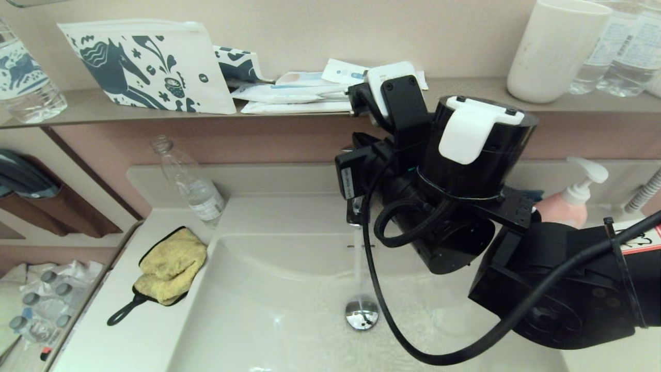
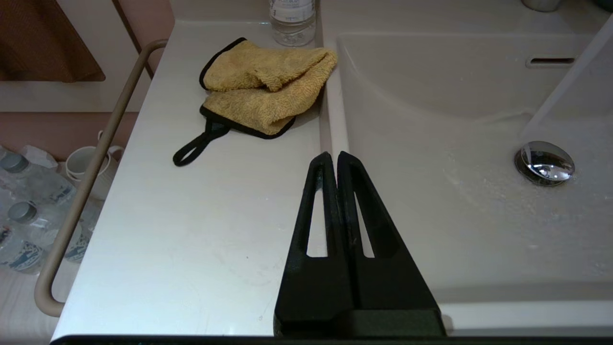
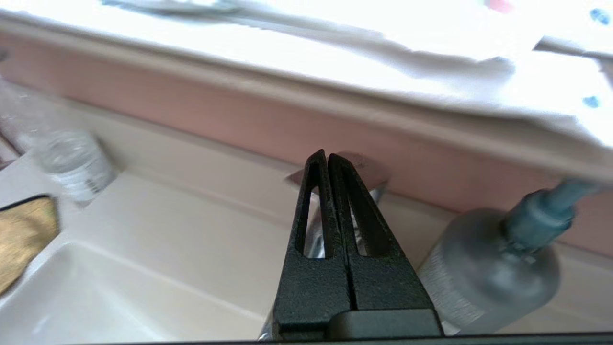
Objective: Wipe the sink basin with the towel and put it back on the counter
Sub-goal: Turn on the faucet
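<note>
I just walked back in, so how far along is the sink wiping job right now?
Water is running into the sink basin, with the right gripper shut up by the faucet. The towel lies folded on the counter, and the left gripper hangs shut short of it. Left to do: grasp the towel, wipe, and return it.

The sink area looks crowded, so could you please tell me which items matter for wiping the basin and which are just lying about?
Part of the job:
- towel
- sink basin
- counter
- left claw, shut
- right claw, shut

Lying about:
- plastic bottle
- patterned pouch
- white cup
- pump bottle
</note>
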### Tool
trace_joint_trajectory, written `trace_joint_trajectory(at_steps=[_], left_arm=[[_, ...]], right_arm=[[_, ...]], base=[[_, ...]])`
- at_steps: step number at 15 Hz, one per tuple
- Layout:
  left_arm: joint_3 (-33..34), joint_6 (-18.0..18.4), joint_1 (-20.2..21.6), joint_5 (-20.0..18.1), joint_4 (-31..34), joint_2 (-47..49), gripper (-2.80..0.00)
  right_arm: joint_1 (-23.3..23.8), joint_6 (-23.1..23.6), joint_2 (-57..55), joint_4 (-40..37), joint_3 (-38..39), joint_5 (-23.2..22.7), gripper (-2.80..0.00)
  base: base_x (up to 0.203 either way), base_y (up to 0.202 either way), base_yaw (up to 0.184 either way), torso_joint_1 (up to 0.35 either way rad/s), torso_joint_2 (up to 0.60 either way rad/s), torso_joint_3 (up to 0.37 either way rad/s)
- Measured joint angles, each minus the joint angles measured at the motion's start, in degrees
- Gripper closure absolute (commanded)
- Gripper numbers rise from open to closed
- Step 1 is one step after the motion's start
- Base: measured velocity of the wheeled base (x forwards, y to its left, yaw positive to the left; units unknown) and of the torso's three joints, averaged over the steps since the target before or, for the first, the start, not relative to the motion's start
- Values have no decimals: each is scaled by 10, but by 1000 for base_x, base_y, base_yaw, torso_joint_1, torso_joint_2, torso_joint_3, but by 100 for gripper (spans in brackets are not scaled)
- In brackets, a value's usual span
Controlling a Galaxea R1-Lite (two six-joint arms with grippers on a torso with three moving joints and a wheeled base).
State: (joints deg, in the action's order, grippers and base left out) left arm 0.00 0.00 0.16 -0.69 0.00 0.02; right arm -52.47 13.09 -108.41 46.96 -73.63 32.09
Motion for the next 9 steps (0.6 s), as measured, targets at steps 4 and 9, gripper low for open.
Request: trace_joint_trajectory(at_steps=[4, 9], left_arm=[[0, 0, 0, 0, 0, 0, 0], [0, 0, 0, 0, 0, 0, 0]], right_arm=[[16, 2, -5, -1, -15, -3, 0], [18, 7, -31, -18, -45, -7, 0]], base=[[0, 0, 0, 0, 0, 0], [0, 0, 0, 0, 0, 0]])
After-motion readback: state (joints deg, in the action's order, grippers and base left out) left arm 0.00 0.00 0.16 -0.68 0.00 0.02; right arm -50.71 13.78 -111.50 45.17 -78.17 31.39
